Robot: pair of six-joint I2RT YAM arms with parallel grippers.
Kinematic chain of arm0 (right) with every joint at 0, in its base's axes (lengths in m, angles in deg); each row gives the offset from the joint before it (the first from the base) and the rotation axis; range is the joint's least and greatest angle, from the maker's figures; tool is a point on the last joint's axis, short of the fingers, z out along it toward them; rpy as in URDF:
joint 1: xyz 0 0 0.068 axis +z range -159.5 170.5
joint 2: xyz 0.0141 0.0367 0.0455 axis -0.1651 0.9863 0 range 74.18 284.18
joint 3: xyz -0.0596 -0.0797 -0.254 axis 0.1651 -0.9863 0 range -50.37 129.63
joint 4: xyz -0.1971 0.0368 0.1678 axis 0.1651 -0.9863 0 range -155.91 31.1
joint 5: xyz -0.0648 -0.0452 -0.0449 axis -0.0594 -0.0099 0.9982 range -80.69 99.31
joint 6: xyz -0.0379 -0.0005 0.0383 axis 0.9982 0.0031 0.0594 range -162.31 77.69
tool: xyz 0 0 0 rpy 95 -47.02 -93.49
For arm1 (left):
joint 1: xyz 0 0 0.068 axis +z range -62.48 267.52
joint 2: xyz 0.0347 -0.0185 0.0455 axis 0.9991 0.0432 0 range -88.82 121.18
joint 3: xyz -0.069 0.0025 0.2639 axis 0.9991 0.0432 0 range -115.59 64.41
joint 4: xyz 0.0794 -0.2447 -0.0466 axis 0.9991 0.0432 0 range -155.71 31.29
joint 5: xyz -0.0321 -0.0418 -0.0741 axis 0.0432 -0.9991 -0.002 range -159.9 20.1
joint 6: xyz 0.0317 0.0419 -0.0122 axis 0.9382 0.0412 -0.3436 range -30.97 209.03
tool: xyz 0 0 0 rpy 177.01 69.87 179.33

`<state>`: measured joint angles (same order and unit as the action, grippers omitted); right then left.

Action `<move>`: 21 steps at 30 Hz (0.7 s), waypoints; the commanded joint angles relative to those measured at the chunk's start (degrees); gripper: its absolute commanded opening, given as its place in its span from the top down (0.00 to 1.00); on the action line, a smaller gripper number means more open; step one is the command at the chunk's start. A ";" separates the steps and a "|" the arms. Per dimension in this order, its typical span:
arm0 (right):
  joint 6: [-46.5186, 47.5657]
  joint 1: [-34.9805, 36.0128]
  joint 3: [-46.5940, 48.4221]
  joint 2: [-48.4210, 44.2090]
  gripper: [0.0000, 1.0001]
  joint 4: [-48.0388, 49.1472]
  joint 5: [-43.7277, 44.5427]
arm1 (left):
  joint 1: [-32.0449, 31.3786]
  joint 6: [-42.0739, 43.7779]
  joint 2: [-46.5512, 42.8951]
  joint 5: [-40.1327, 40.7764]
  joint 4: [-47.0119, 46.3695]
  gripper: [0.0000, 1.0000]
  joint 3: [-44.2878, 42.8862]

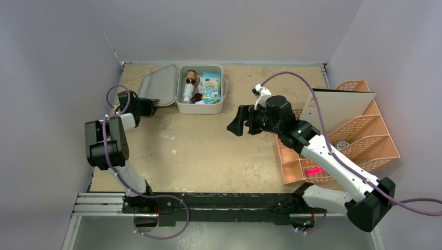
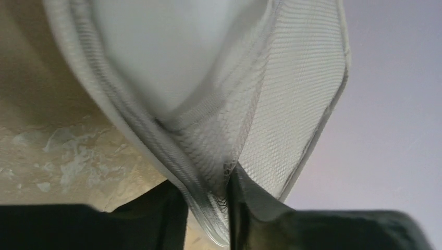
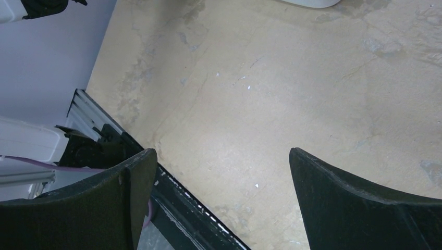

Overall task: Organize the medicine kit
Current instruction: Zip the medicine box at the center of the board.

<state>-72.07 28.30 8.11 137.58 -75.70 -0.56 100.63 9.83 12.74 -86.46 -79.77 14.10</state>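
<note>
The white medicine kit [image 1: 218,107] lies open at the back of the table, its tray holding a brown bottle [image 1: 191,77], a white bottle [image 1: 186,92] and blue packets [image 1: 210,86]. Its lid [image 1: 159,86] lies folded out to the left, mesh pocket up. My left gripper [image 1: 149,107] is shut on the lid's front rim; the left wrist view shows the rim and mesh [image 2: 211,219] pinched between the fingers. My right gripper [image 1: 241,121] is open and empty, above the table right of the kit. The right wrist view shows the open gripper [image 3: 223,161] over bare table.
A peach-orange lattice organizer [image 1: 359,133] stands at the right with a white board [image 1: 336,107] leaning in it and a pink item [image 1: 314,171] in a lower slot. A black rail [image 1: 208,200] runs along the near edge. Walls close in on both sides.
</note>
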 commanded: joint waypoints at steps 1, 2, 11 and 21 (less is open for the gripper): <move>-0.58 -0.27 1.90 -0.29 0.01 1.46 -0.16 | 0.06 4.76 -4.89 4.63 -0.09 0.79 -1.11; -0.61 -0.27 1.90 -0.22 0.01 1.54 -0.09 | 0.08 5.72 -5.60 5.09 0.30 0.81 -1.08; -0.23 -0.26 2.02 -0.65 0.01 1.03 0.06 | 0.17 18.20 -13.38 9.68 4.44 1.00 -1.41; -0.55 -0.27 1.23 -2.44 0.01 0.85 -0.24 | 0.08 40.22 -23.52 10.29 14.68 1.00 -4.27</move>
<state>-72.31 28.30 8.11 136.83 -75.72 -0.56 100.52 37.21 -5.64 -77.08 -71.16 13.95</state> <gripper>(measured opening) 0.987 0.092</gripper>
